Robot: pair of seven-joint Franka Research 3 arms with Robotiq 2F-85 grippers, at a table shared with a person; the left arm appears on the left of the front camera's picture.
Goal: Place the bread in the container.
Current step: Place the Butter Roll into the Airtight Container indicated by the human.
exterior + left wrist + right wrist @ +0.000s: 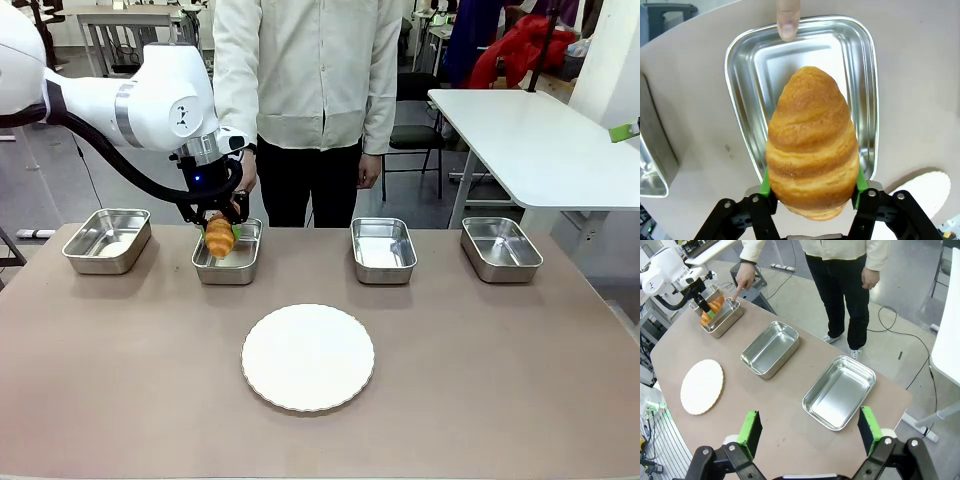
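Note:
The bread (220, 237) (812, 145), a golden-brown ridged croissant, is held roughly level in my left gripper (222, 226) (812, 184), whose green pads press on both its sides. It hovers just above the container (228, 266) (870, 75), the second steel pan from the left. A person's finger (788, 20) touches that pan's far rim. The right wrist view shows the same bread (714, 307) over the container (722, 322) far off. My right gripper (810, 432) stands wide open high above the table with nothing between its fingers.
A round white plate (308, 357) lies in the table's middle. Three more steel pans stand in the same row: far left (107, 240), right of centre (383, 250) and far right (501, 248). The person stands at the far edge behind the container.

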